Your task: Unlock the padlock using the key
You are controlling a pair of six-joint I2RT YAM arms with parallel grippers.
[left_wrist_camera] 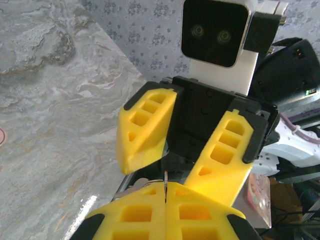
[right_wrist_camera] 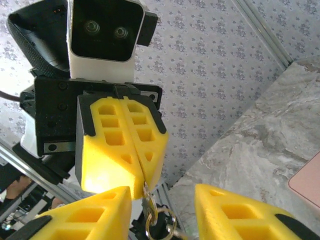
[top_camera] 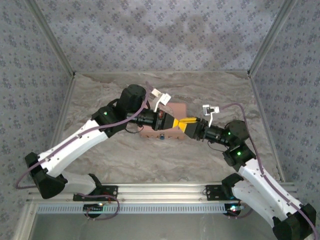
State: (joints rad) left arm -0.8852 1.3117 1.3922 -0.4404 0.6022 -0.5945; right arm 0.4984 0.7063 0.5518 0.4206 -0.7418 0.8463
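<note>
Surface: table covered in marbled grey-beige. It is closed in at 9, 12 and 3 o'clock by walls papered in a small blue-grey floral print. Metal posts stand in the corners, and a metal rail runs along 6 o'clock, where the arms are bolted.

Count: two arms, one pink tin, one key, one dark speck.

Arms come in from 8 and 4 o'clock and meet nose to nose over the centre, high above the tin.

Left gripper: yellow pads pressed together, pinching the key. It shows as a thin dark sliver at the seam, with a wire ring dangling beneath.

Right gripper: fingers spread, facing the left one. The hanging ring sits in the gap between them, and I can't see a finger touching it.

Padlock: possibly the tiny bluish-dark speck at the tin's 6 o'clock edge, but it is too small to be sure.
</note>
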